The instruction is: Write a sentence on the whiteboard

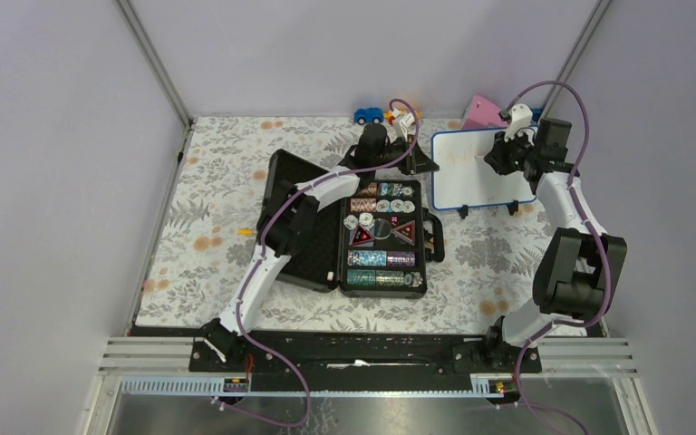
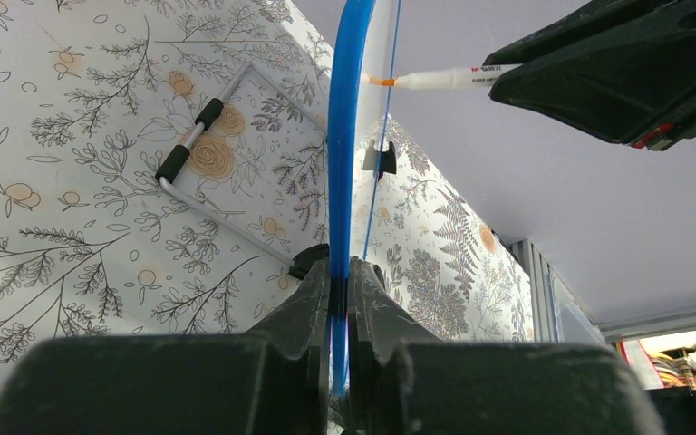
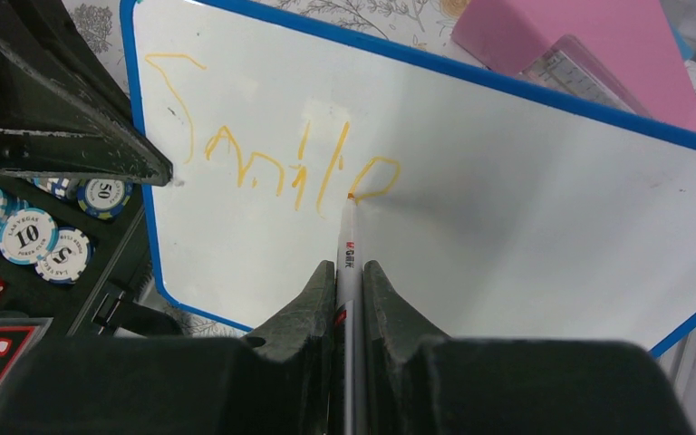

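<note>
**At the table's far right: marker tip on the board**

Toward the back right of the table I have the whiteboard standing on its long edge. It is just beside the open black case of poker chips, and a pink wedge lies close behind it. My left hand is pinching the board's blue frame at its left side, one finger pressed against each face. My right hand is clamped on a white marker, which runs straight out between the fingers. Its orange tip touches the white surface. The sentence is a short run of pale orange letters across the upper left part of the board, as my right wrist camera sees it. The tip sits at the lower left of the last, rounded letter.
</note>
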`<move>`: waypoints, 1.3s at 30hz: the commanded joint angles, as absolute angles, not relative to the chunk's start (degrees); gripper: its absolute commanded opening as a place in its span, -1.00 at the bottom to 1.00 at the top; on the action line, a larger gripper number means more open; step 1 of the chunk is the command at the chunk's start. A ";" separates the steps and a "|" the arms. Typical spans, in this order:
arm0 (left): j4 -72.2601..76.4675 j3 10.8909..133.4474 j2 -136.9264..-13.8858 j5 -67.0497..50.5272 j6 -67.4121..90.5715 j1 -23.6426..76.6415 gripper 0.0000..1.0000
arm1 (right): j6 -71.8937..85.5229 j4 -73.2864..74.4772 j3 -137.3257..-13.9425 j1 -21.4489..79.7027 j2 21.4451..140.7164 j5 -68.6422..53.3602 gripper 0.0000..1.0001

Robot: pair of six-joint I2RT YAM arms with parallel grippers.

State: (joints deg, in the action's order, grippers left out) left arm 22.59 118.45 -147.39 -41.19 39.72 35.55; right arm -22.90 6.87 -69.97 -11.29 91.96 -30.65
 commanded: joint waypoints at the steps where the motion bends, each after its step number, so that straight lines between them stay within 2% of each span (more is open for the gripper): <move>1: 23.73 118.39 -147.00 -42.80 39.84 35.95 -1.00 | -24.49 6.49 -68.12 -10.70 90.27 -29.39 -1.00; 21: 23.29 118.28 -146.93 -42.55 39.43 35.95 -1.00 | -26.99 8.36 -68.83 -14.98 89.56 -28.83 -1.00; 39: 22.76 118.48 -146.08 -42.17 39.18 36.03 -1.00 | -23.22 10.36 -72.53 -15.16 86.69 -33.77 -1.00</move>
State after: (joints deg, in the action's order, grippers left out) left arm 22.59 118.45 -147.39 -41.36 39.48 35.55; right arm -24.56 10.46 -69.56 -14.96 89.86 -32.03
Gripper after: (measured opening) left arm 0.069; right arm 0.168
